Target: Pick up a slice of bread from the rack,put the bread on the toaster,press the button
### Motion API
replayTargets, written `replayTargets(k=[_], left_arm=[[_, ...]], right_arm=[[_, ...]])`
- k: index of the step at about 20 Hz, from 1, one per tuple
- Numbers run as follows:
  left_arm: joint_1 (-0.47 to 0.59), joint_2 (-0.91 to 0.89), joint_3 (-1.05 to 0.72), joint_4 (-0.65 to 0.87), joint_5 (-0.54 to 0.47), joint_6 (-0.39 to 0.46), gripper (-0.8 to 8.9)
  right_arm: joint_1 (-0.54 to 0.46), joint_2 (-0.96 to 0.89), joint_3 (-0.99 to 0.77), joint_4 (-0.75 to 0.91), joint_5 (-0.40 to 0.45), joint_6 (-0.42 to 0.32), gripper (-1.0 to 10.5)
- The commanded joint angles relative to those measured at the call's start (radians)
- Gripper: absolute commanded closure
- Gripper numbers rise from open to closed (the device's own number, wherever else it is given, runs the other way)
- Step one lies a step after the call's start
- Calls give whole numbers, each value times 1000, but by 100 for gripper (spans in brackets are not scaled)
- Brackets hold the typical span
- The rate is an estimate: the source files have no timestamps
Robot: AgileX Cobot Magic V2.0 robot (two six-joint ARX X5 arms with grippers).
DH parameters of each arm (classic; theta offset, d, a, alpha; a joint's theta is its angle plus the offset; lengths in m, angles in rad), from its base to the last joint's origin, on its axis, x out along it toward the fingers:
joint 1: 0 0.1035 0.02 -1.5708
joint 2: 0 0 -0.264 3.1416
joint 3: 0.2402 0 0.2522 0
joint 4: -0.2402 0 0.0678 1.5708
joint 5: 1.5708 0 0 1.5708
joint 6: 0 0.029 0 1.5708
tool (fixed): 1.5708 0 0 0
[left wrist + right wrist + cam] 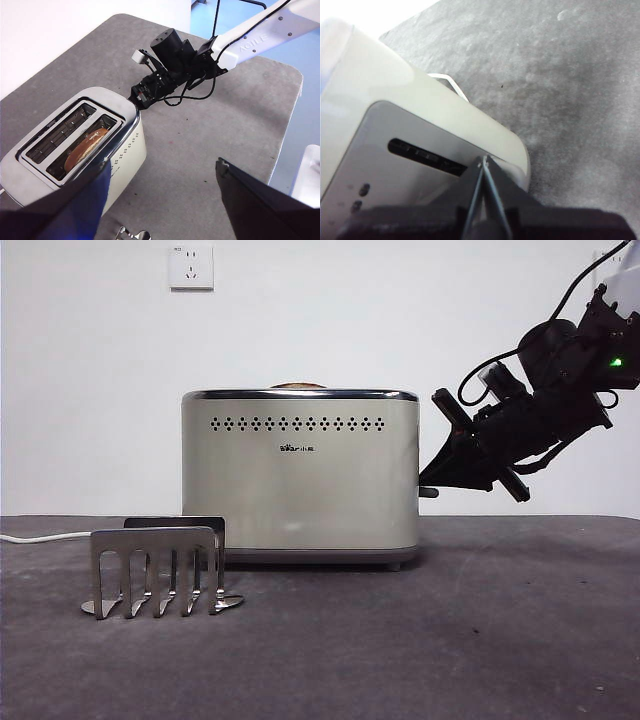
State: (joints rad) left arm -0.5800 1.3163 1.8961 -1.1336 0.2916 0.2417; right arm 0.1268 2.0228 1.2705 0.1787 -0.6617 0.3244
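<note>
Right gripper at the toaster's end, jaws together.

We see the toaster at table centre, the bread sunk in one slot, the rack at 7 o'clock, the right gripper touching the button at 3 o'clock; the left gripper hangs above, jaws apart.
</note>
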Motion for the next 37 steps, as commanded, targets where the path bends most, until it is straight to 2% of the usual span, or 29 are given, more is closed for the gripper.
replayTargets(k=[1,8,15,18,24,32,37], left_arm=[[-4,0,-9,1,2,-7,464],[-4,0,-9,-6,1,-7,464],[-3,0,-9,-13,1,-7,464],[-3,0,-9,-16,2,-7,464],[-3,0,-9,-93,1,-7,468],[-3,0,-9,-187,2,-7,468],[-3,0,-9,-251,2,-7,474]], right_arm=[[6,48,-29,-61,34,-11,959],[-1,14,-27,-45,31,-12,959],[-19,-285,-24,-95,33,-12,959],[-21,-460,-24,-261,32,-39,959],[11,-825,-24,-797,32,-227,959],[66,-1050,-24,-1173,33,-348,958],[87,-1115,-24,-1322,34,-393,958]])
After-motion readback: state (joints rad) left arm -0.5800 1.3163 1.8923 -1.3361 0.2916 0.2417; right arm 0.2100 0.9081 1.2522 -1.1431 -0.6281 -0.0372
